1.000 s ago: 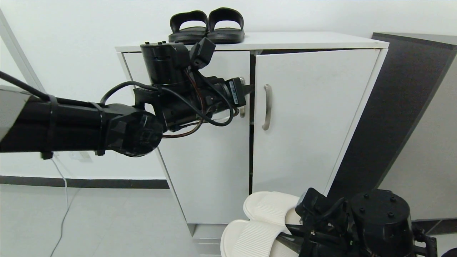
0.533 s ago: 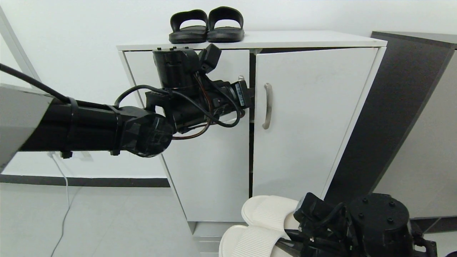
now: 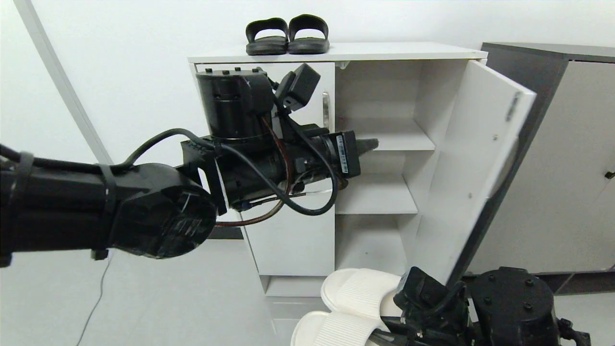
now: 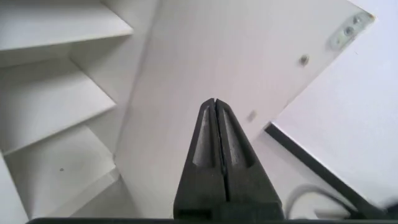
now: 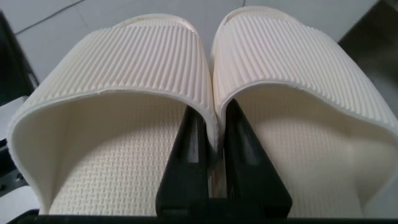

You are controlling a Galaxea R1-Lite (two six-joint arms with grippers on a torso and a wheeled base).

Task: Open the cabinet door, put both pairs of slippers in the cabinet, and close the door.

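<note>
The white two-door cabinet (image 3: 336,52) stands with its right door (image 3: 471,178) swung wide, baring the shelves (image 3: 379,194); its left door (image 3: 288,240) is closed. The left hand (image 3: 370,143) (image 4: 216,134), fingers pressed together and holding nothing, hangs in front of the opening. The right hand (image 5: 211,134) is low before the cabinet, clamped on the touching inner walls of a pair of cream ribbed foam slippers (image 3: 358,288) (image 5: 149,81). A pair of black slide slippers (image 3: 287,36) sits on the cabinet's top.

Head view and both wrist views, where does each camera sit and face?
Head: atop the robot, facing the open cabinet; left arm and right arm show.
Left wrist: behind the shut left gripper, facing its door and shelves.
Right wrist: behind the right gripper clamping the white slippers.
Shared: head view shows those slippers too.
</note>
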